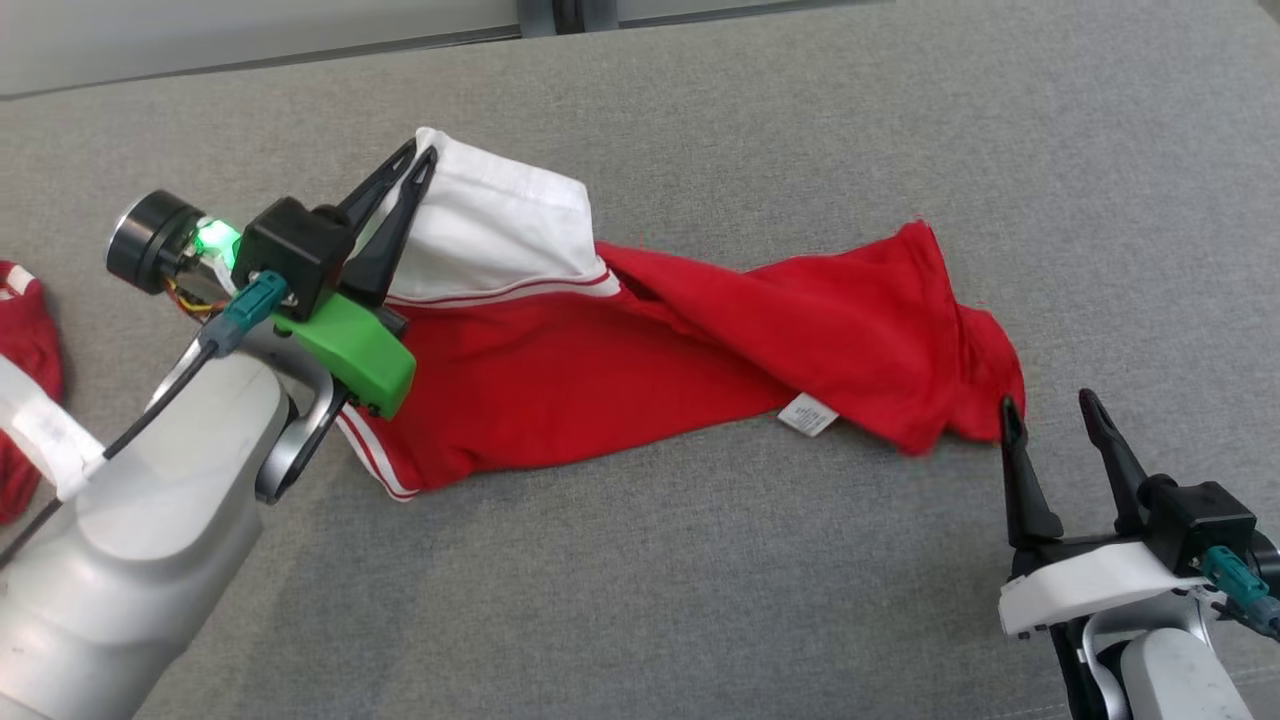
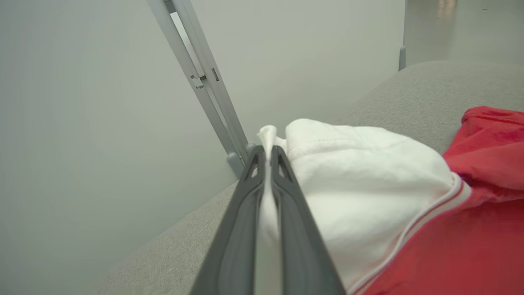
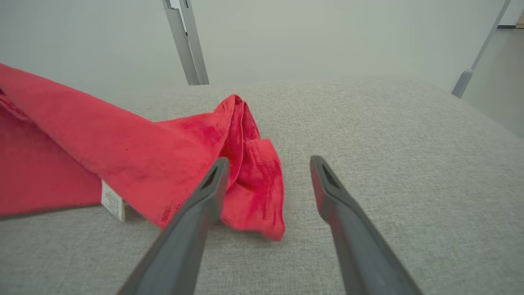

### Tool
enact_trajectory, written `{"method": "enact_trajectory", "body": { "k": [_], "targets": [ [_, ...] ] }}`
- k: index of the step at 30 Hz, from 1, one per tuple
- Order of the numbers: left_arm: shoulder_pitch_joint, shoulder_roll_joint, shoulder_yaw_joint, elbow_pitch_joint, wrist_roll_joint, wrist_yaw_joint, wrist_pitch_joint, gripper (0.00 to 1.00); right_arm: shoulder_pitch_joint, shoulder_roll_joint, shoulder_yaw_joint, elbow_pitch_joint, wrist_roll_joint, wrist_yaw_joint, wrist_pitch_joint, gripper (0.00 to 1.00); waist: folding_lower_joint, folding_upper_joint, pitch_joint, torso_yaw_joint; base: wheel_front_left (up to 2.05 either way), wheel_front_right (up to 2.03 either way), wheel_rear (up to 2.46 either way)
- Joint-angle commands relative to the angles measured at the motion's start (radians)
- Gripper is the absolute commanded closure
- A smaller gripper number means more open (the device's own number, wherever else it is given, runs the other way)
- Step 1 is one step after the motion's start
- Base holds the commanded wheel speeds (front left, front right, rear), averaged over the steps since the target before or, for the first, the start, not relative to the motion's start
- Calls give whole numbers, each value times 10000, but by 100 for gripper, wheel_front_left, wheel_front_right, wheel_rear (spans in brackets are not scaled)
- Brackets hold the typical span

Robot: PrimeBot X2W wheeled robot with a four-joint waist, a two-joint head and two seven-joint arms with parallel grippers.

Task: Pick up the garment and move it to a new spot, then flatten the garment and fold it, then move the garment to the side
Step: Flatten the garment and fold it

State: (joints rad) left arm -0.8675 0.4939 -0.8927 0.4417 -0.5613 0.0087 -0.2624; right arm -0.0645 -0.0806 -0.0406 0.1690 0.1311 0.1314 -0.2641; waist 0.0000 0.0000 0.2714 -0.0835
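A red garment (image 1: 700, 330) with a white part and red-white trim lies twisted across the grey surface (image 1: 700, 560). My left gripper (image 1: 425, 150) is shut on the white edge at the garment's far left corner; in the left wrist view the white cloth (image 2: 368, 180) is pinched between the fingers (image 2: 239, 229). My right gripper (image 1: 1048, 402) stands open just right of the garment's bunched red end (image 3: 254, 180), its left fingertip (image 3: 219, 164) at the cloth's edge, nothing between the fingers. A white label (image 1: 808, 414) sticks out at the garment's near edge.
Another red and white cloth (image 1: 25, 370) lies at the far left edge, partly behind my left forearm. A pale wall with a grey upright post (image 3: 186, 41) stands behind the surface. Bare grey surface stretches in front and to the right.
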Motion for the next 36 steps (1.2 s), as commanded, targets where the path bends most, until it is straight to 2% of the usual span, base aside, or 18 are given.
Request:
{"method": "enact_trajectory", "body": {
  "k": [1,5,10,21,22,23,24,25,28,31,32,33,36],
  "targets": [
    [316,107,174,-148,70,41,-32,100,-47,-74,-114,151,130,-14,-4,0,0,0,-151,155,0,0,0],
    [774,138,512,-411,302,-20,-33,100,-190,-159,-295,698,563,-14,-4,0,0,0,-281,305,0,0,0],
    [1122,102,882,-637,530,-71,-33,100,155,-372,140,1249,1130,-14,-4,0,0,0,-375,363,0,0,0],
    [1935,94,1540,-1036,726,-246,-34,100,-458,-675,1358,2415,619,-16,-4,0,0,0,-295,301,0,0,0],
    [1964,69,1585,-1050,741,-264,-34,100,-539,-691,1450,2566,644,-14,-4,11,0,0,-276,324,0,0,0],
    [1975,55,1611,-1061,776,-290,-34,100,-612,-742,1533,2694,612,-14,-4,40,0,0,-258,345,0,0,0],
    [1984,24,1645,-1076,792,-322,-34,100,-695,-798,1610,2831,607,-16,-4,57,0,0,-229,376,0,0,0],
    [1996,1,1669,-1086,804,-336,-34,100,-751,-819,1660,2931,623,-14,-4,61,0,0,-213,398,0,0,0],
    [2019,-53,1743,-1103,885,-373,-34,100,-923,-912,1737,3131,539,-14,-4,63,0,0,-168,451,0,0,0],
    [2051,-81,1827,-1133,946,-405,-34,100,-1014,-975,1761,3248,446,-14,-4,71,0,0,-129,489,0,0,0],
    [2066,-76,1868,-1148,976,-406,-34,100,-1065,-1021,1788,3270,358,-14,-4,82,0,0,-114,499,0,0,0],
    [2088,-68,1903,-1160,995,-414,-34,100,-1103,-1046,1789,3285,310,-16,-4,100,0,0,-103,507,0,0,0],
    [2156,-46,2024,-1195,1057,-430,-35,100,-1154,-1103,1684,3134,103,-16,-4,100,0,0,-98,529,0,0,0]
  ]
}}
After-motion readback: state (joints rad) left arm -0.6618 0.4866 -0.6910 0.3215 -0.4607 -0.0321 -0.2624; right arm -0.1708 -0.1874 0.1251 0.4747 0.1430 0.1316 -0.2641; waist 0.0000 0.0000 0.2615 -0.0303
